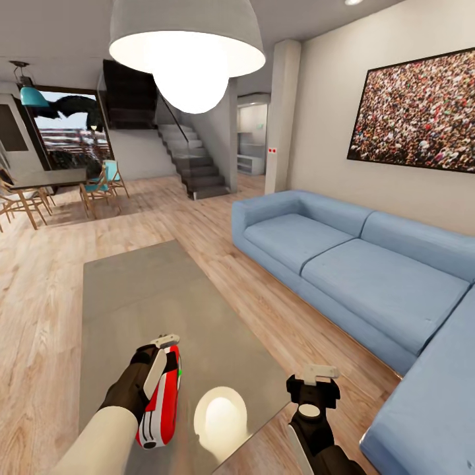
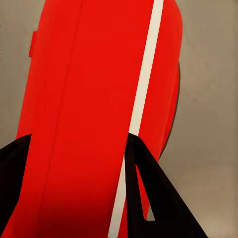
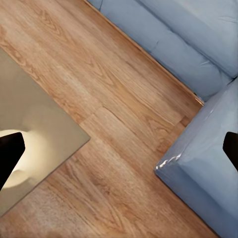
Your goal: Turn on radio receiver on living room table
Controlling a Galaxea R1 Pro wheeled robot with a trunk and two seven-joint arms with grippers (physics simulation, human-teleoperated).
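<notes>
One radio receiver (image 1: 162, 401) lies on the grey tabletop (image 1: 145, 290), close to that top's near edge, with the left end effector (image 1: 160, 359) directly on it; in the left wrist view its dark fingers (image 2: 148, 198) press either side of the red body (image 2: 94, 114), so it is clamped on the radio. Ahead of this end effector the tabletop runs long and bare to its far edge. The right end effector (image 1: 316, 376) hangs over the tabletop's near right corner, beside the radio and apart from it, its two fingertips (image 3: 10, 148) spread wide. Beyond its right side a strip of wood floor (image 3: 124, 114) separates the tabletop edge (image 3: 44, 139) from one blue sofa (image 1: 369, 270). One white pendant lamp (image 1: 188, 46) hangs overhead, mirrored as a bright patch between the two end effectors.
</notes>
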